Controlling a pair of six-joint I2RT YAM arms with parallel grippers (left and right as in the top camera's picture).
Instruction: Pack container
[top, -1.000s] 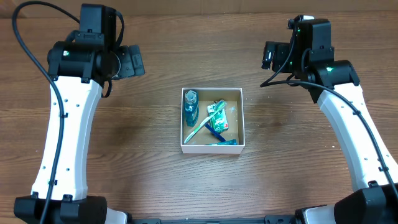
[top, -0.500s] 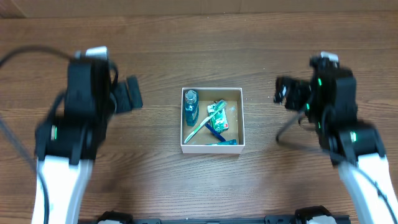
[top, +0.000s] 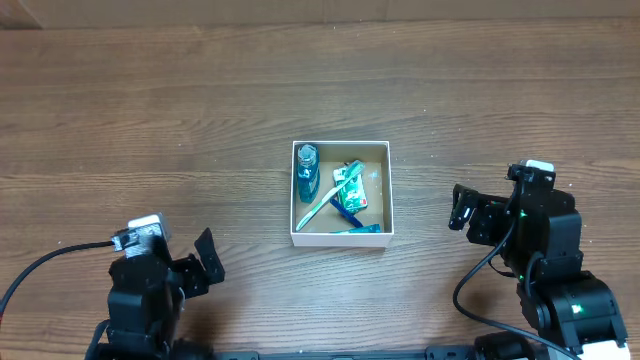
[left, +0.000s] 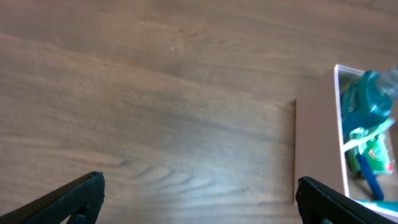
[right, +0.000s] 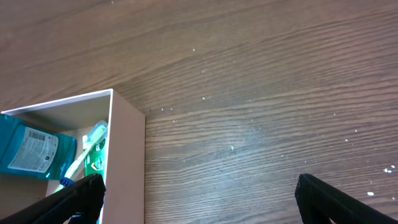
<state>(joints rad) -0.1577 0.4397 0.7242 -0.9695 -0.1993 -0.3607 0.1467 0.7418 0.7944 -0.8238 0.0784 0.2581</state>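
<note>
Several toiletries lie in the container (top: 340, 240), a shallow square cardboard box with white walls and a brown floor, mid-bench (top: 180, 110) on wood grain: a translucent teal bottle (top: 306, 172), a slim toothbrush (top: 318, 210), a green packet (top: 350, 185). Nothing loose shows outside, so packing looks complete. The left jaws and the right jaws stand wide and empty, well apart from it
</note>
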